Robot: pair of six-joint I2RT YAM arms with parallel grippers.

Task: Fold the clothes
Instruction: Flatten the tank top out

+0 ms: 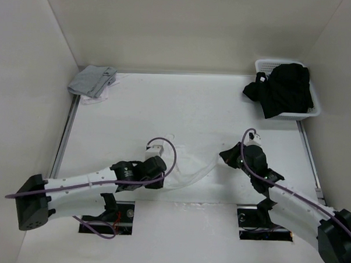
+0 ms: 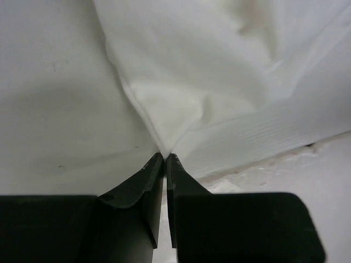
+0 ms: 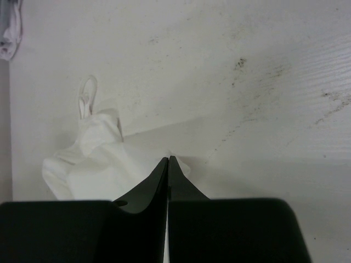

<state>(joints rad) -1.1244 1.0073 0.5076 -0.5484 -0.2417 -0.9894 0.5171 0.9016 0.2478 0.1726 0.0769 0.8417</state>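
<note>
Camisole [image 1: 188, 170]: your left gripper [image 2: 165, 157] and right gripper [image 3: 168, 160] each pinch an edge; outline hard to read, white on white. Well beyond camisole: grey cloth [image 1: 93, 80]; black garment [image 1: 285, 89] filling basket [image 1: 316, 108].

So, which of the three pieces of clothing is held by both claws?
The thin white camisole top, stretched out in front; the grey folded cloth and the black garment pile lie untouched in the far corners.

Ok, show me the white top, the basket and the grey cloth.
white top [image 2: 219, 71]: left wrist view, middle of its fabric.
basket [image 1: 263, 66]: top view, its far left wall.
grey cloth [image 1: 93, 80]: top view, its middle.
</note>
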